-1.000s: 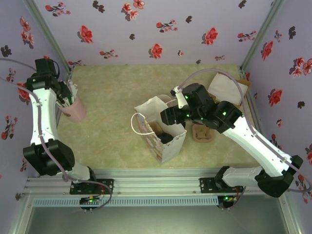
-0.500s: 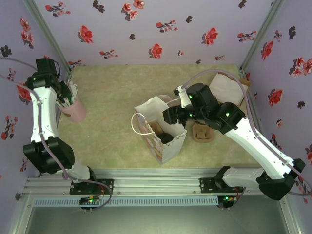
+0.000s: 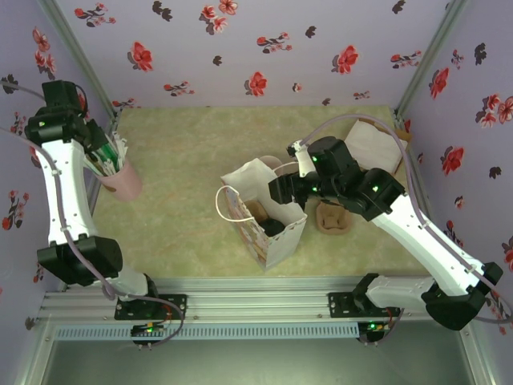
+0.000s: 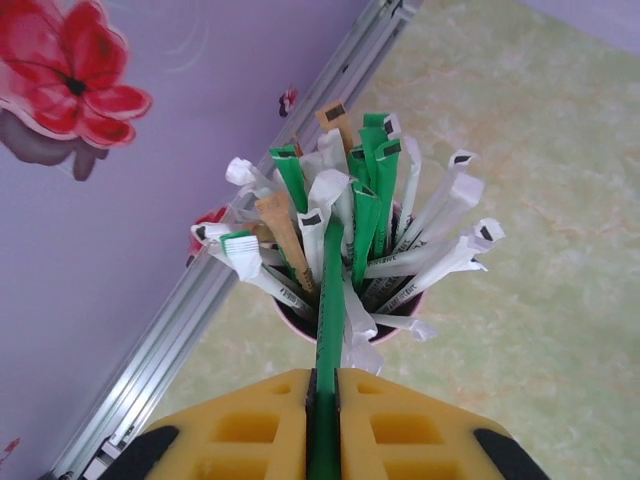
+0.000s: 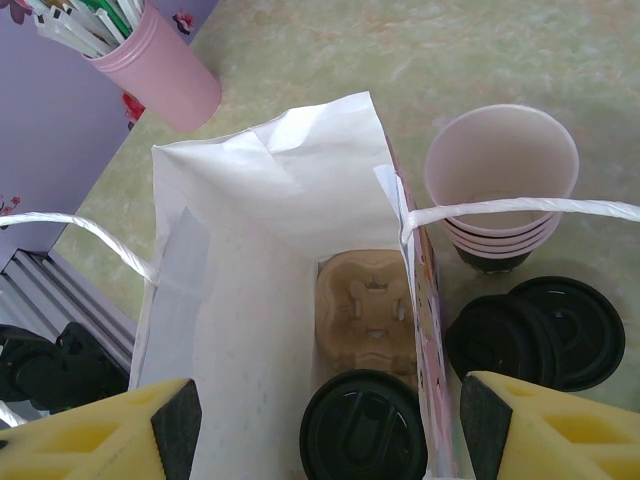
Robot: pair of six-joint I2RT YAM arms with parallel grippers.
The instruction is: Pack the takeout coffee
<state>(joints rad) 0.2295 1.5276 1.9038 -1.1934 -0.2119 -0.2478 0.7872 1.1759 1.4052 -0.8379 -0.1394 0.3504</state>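
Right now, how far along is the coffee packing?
Done: the takeout coffee sits inside the paper bag, by the cardboard carrier. In hand: the left gripper is shut on a green packet in the pink cup; the right gripper hangs open over the bag. Remaining: probably bringing that packet to the bag.

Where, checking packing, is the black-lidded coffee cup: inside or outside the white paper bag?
Inside: the black-lidded coffee cup sits within the white paper bag, walls surrounding it.

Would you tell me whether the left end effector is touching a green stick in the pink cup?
Touching: in the left wrist view the left end effector pinches one green stick.
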